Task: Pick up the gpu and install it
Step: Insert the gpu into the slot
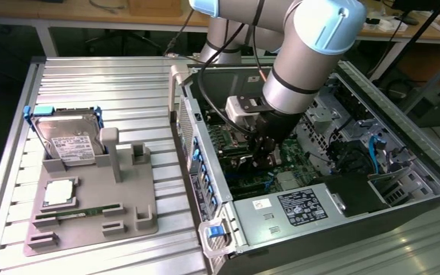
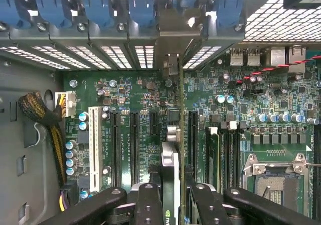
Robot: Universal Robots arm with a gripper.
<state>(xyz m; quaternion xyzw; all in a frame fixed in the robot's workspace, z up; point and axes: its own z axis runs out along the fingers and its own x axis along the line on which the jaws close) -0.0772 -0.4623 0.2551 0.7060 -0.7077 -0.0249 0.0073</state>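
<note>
The gpu (image 2: 171, 159) shows edge-on in the wrist view as a thin card with a silvery edge. It stands upright over the motherboard (image 2: 130, 89), between two long black expansion slots (image 2: 134, 144). Its metal bracket (image 2: 172, 67) reaches toward the perforated rear wall of the case. My gripper (image 2: 173, 197) is shut on the card, with one black finger (image 2: 149, 205) on each side. In the exterior view my gripper (image 1: 266, 157) is lowered deep inside the open computer case (image 1: 403, 195), just above the motherboard. The card itself is mostly hidden there behind the fingers.
A grey fixture (image 1: 128, 226) at the exterior view's left holds a silver hard drive (image 1: 67, 140), a processor (image 1: 59, 192) and a green memory stick (image 1: 78, 213). Inside the case are a power supply (image 1: 300, 206), a white slot (image 2: 94, 144), a processor socket (image 2: 273, 177), a yellow-black cable bundle (image 2: 42, 112) and blue latches (image 2: 100, 4).
</note>
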